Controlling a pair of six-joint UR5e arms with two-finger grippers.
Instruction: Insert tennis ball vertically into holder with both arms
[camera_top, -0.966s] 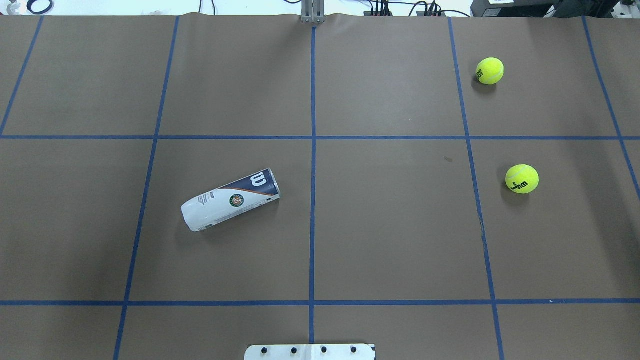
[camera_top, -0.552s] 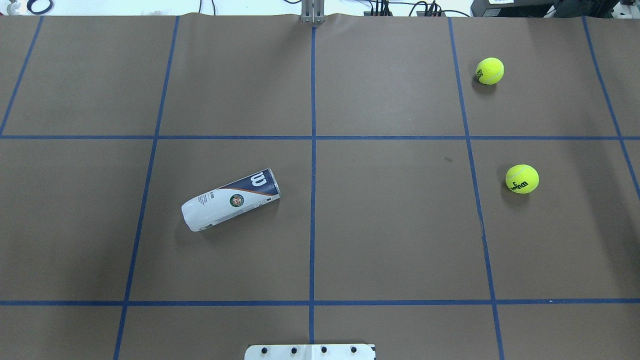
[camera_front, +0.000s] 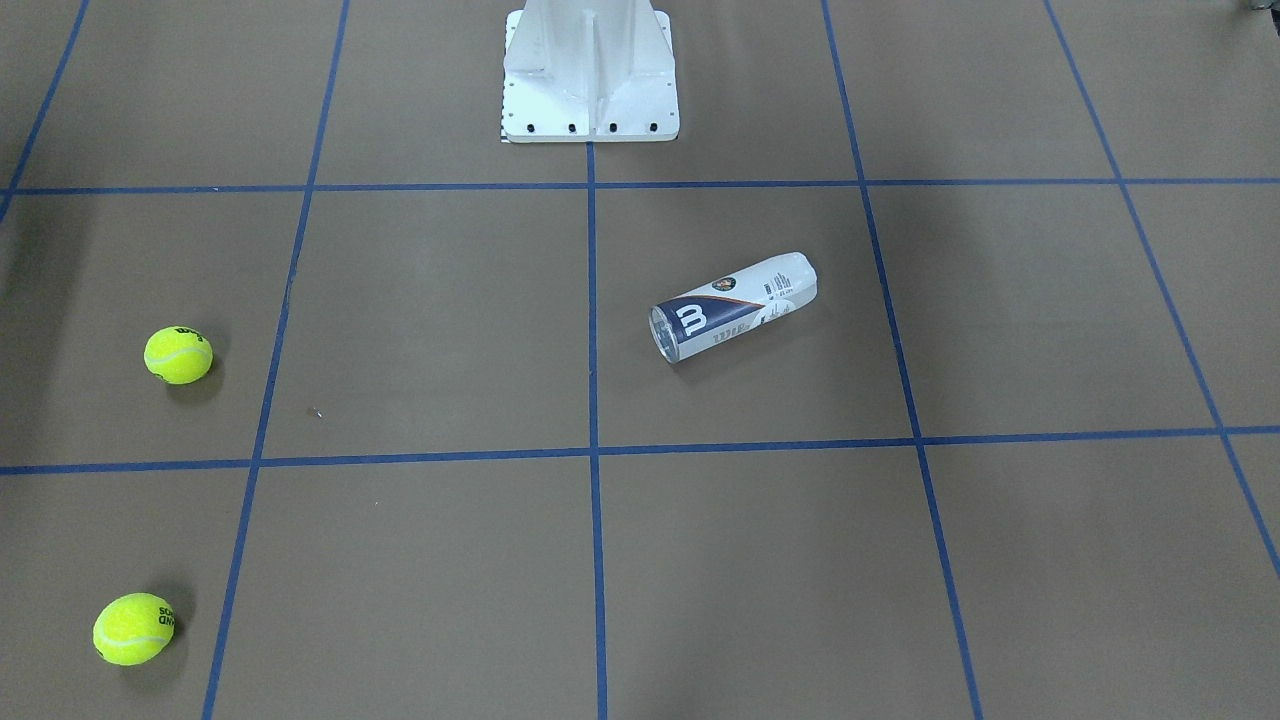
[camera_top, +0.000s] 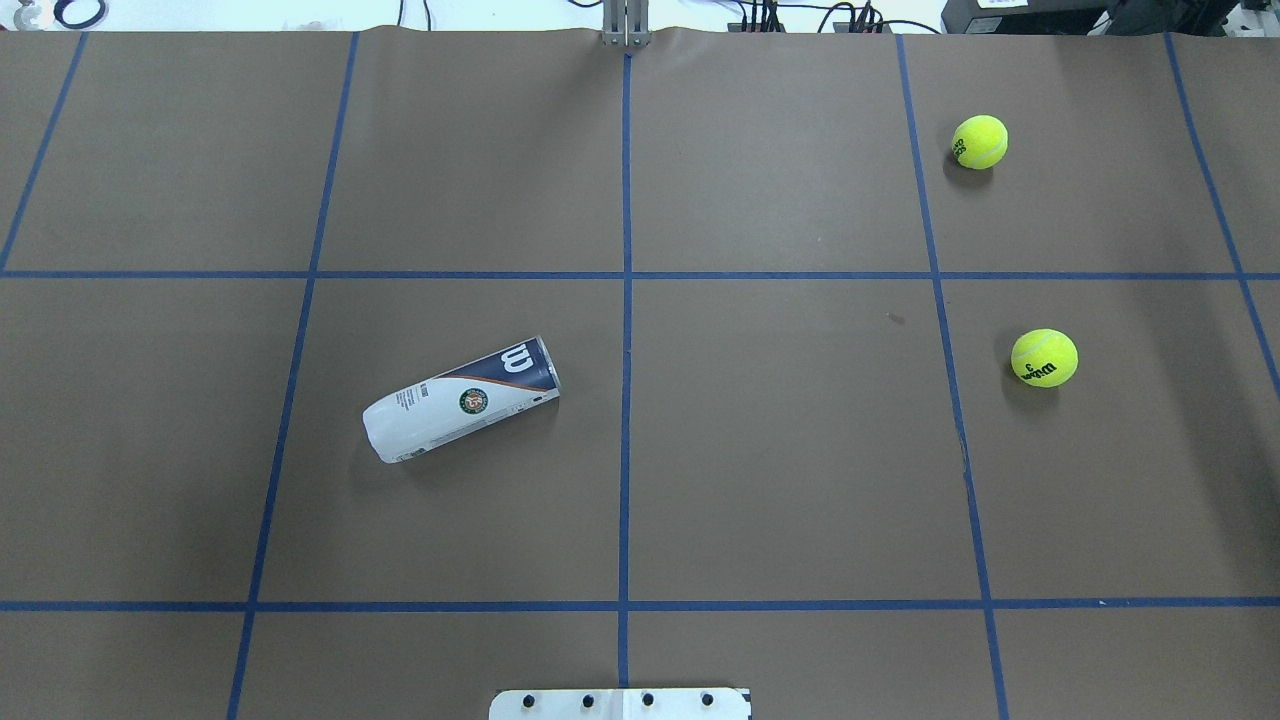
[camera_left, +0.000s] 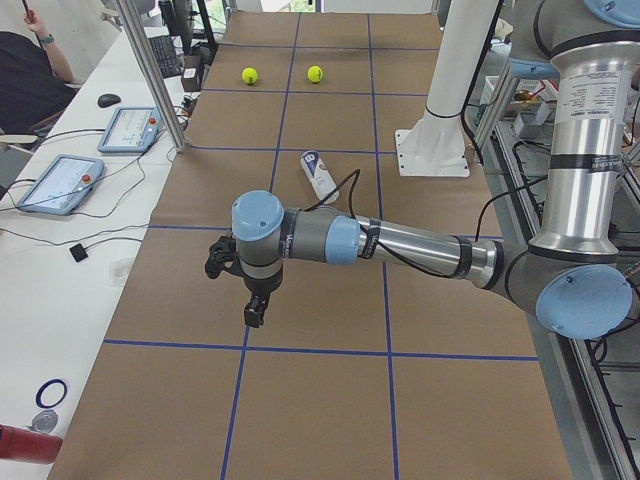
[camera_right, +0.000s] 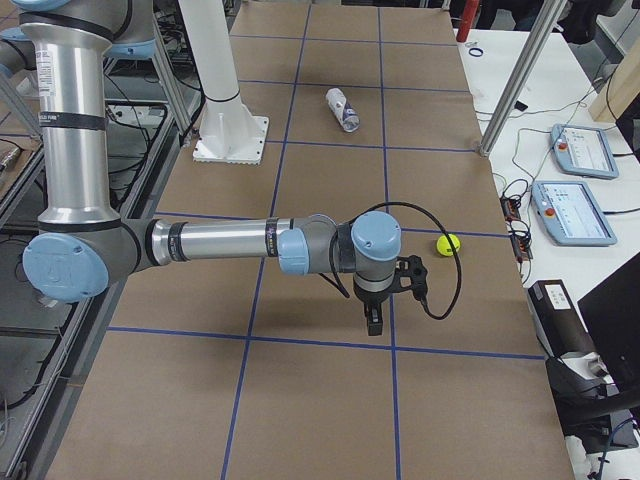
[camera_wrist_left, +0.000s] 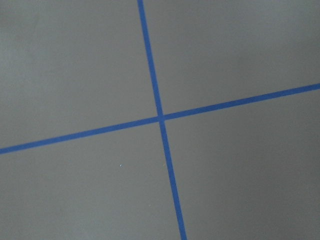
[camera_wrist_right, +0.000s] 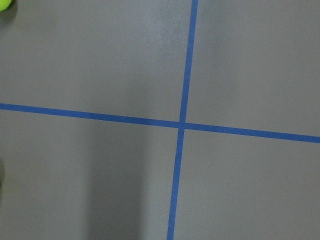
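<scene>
The holder (camera_top: 460, 400) lies on its side left of the table's middle line, its open metal rim pointing toward the far middle; it also shows in the front view (camera_front: 733, 305). Two tennis balls sit on the right half, one far (camera_top: 980, 141) and one nearer (camera_top: 1044, 357). My left gripper (camera_left: 254, 312) hangs over the table's left end, far from the holder, and shows only in the exterior left view. My right gripper (camera_right: 373, 320) hangs over the right end near a ball (camera_right: 448, 243), and shows only in the exterior right view. I cannot tell whether either is open or shut.
The white metal base (camera_front: 590, 90) stands at the robot's edge of the table. Brown paper with blue tape grid lines (camera_top: 625, 400) covers the table. Side desks with tablets (camera_left: 60, 182) flank the far edge.
</scene>
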